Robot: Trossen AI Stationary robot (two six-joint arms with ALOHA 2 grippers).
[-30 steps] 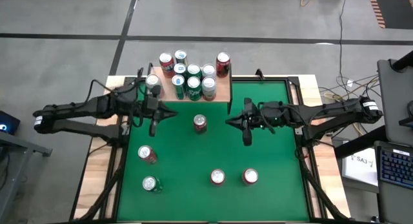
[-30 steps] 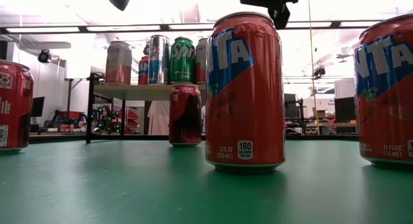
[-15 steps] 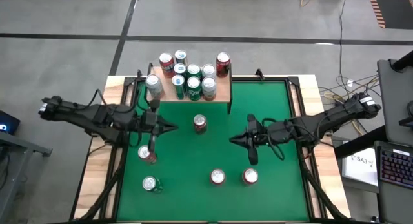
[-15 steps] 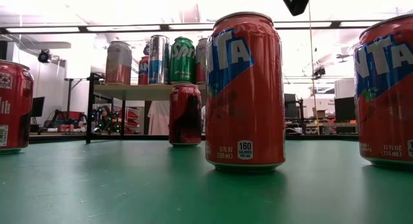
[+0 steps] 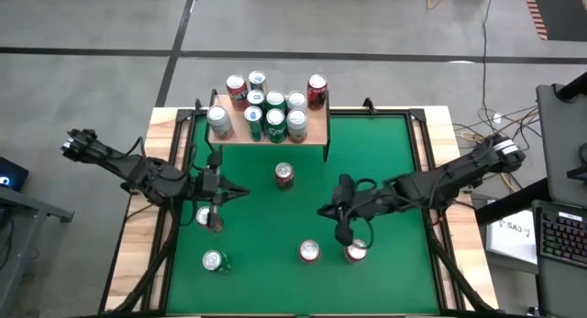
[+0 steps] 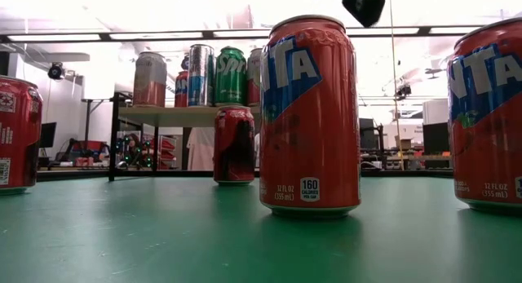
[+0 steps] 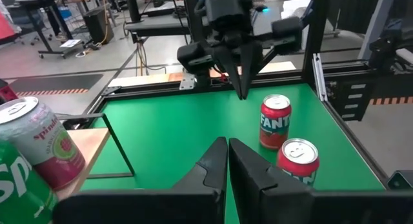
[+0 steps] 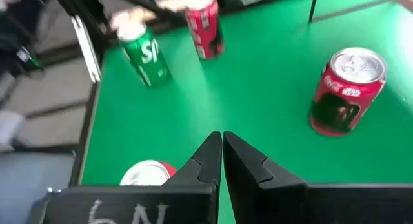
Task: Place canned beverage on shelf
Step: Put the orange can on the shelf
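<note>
The shelf (image 5: 271, 127), a light-wood board on black legs (image 6: 112, 144), stands at the table's far edge and carries several cans (image 5: 275, 116). Loose cans stand upright on the green table: a red one (image 5: 284, 175) at the middle, a red one (image 5: 209, 217) and a green one (image 5: 214, 260) at the left, two orange-red Fanta cans (image 5: 309, 252) (image 5: 356, 252) near the front. My left gripper (image 5: 242, 191) hangs shut above the left red can. Beyond the Fanta cans and above them, my right gripper (image 5: 321, 211) is shut too. Neither holds anything.
In the left wrist view my shut fingers (image 7: 227, 156) point at the right arm's gripper (image 7: 241, 88) and the Fanta cans (image 7: 275, 121). The right wrist view shows a Coke can (image 8: 345, 88) and a Sprite can (image 8: 145, 53). Free green surface lies at the table's centre (image 5: 275, 217).
Both grippers have swung from beside the middle red can toward the table's near edge, staying shut and high. The left now hangs over the left red can, the right beside the Fanta cans. No can has moved.
</note>
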